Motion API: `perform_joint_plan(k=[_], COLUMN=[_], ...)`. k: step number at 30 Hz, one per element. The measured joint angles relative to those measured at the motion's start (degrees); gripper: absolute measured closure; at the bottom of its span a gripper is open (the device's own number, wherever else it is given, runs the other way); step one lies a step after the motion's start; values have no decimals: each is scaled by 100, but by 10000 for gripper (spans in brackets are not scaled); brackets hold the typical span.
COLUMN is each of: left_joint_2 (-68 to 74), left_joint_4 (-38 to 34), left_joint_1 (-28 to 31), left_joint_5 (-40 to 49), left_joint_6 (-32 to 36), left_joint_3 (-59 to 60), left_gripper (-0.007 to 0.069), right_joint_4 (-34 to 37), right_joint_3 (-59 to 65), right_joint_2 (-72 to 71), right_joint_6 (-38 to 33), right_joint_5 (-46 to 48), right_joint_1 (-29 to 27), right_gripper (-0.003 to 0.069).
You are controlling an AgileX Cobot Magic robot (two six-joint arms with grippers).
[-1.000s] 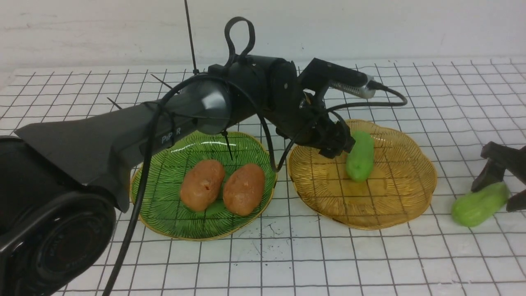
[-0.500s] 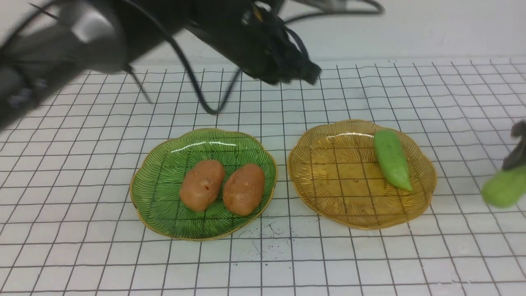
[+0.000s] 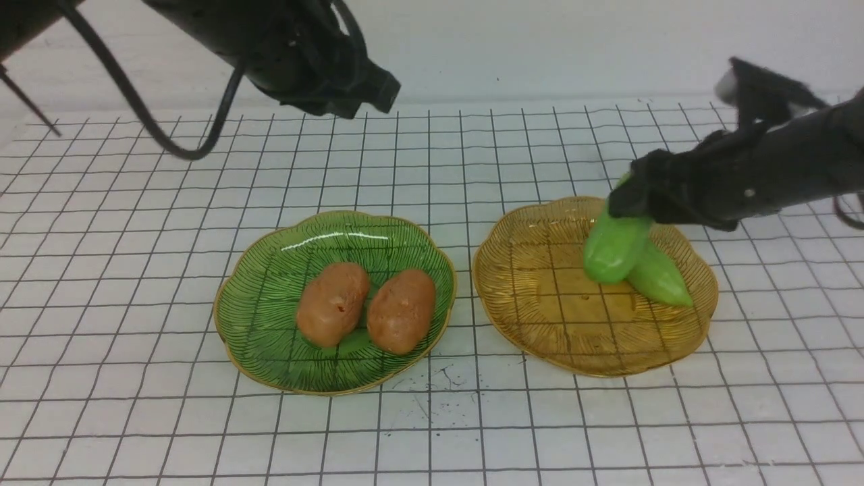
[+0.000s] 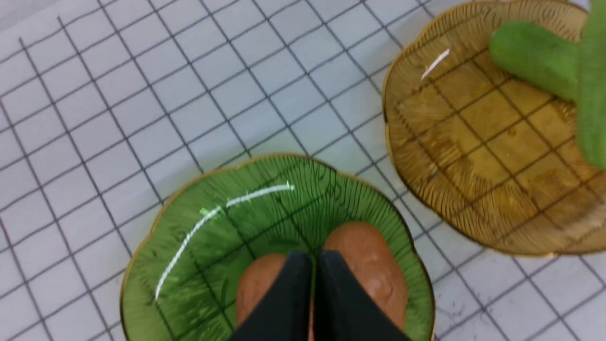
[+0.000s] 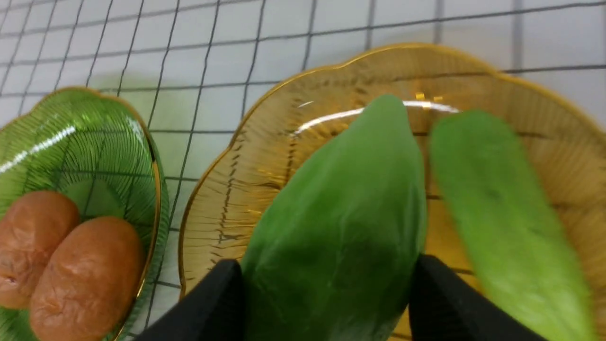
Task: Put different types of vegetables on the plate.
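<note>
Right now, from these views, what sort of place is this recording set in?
Probably a robotics lab test bench, not a kitchen: a white tabletop ruled with a black grid, a bare white wall behind it, and toy potatoes on a green plate staged as props.

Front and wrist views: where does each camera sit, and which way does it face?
Front: between the arms, facing forward over the green plate and amber plate; both arms show, left gripper raised, right gripper above the amber plate.
Left wrist: on the left arm, looking down past its shut fingers at the potatoes.
Right wrist: on the right arm, looking along its fingers, closed on a cucumber.
Shared: all three show both plates.
</note>
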Motion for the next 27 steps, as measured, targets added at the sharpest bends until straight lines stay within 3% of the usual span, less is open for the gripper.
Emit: perform_joint_plan(k=[6,11,13,16,22,25,27], left_joint_2=[-1407,-2562,-2830,-3347,-4249,-4606,-4891], left_joint_4=[118,118,118,123,346,522,655], left_joint_1=[0,0,0,0,0,0,0], left_joint_5=[-468,-678,-736,-810,-1021,-1135,-1195], left_joint_6=[-190,-262,-296,-420,-838,-1115,-1313], left_joint_3=[1582,2722,3007,3388,4033,4271,4436], left_gripper=[632,632,632,632,632,632,632], right_joint_4=[22,-10,-53,-183,-419,-614,-788], right_joint_3=[0,0,5,5,5,5,5], right_joint_2=[357,32,-248,-834,-2569,-3539,-4108], right_joint_6=[-83,-110,-124,-129,-143,-148,-148], right_joint_5=[-166,19,154,329,540,548,548], right_joint_1=[232,220,174,8,-436,-629,-716], right_gripper=[109,108,142,251,550,638,658])
